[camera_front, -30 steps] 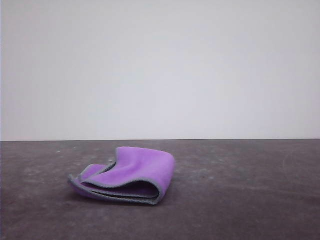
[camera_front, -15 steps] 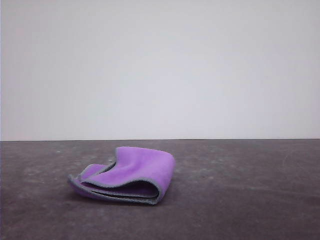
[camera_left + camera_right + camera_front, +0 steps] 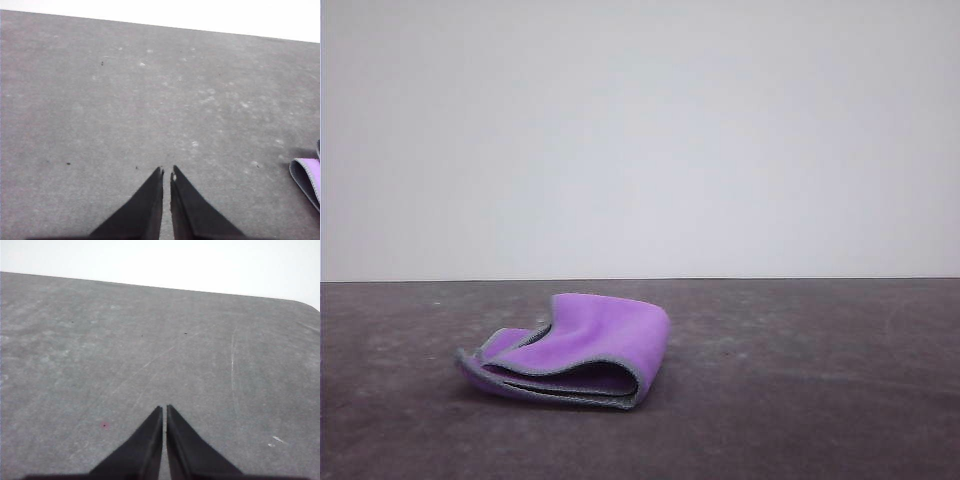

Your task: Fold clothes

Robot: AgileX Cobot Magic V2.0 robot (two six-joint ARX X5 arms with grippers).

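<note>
The clothes [image 3: 575,348] are one small cloth, bright purple with a grey stitched edge, lying folded over on the dark table left of centre in the front view. A corner of the cloth [image 3: 307,175] shows at the edge of the left wrist view, well off to the side of my left gripper [image 3: 167,172]. That gripper is shut with nothing between its black fingers and hangs over bare table. My right gripper [image 3: 164,409] is shut too, empty, over bare table with no cloth near it.
The dark grey table [image 3: 800,380] runs back to a straight far edge below a plain white wall. In the right wrist view the table's rounded corner [image 3: 306,304] shows far ahead of the fingers.
</note>
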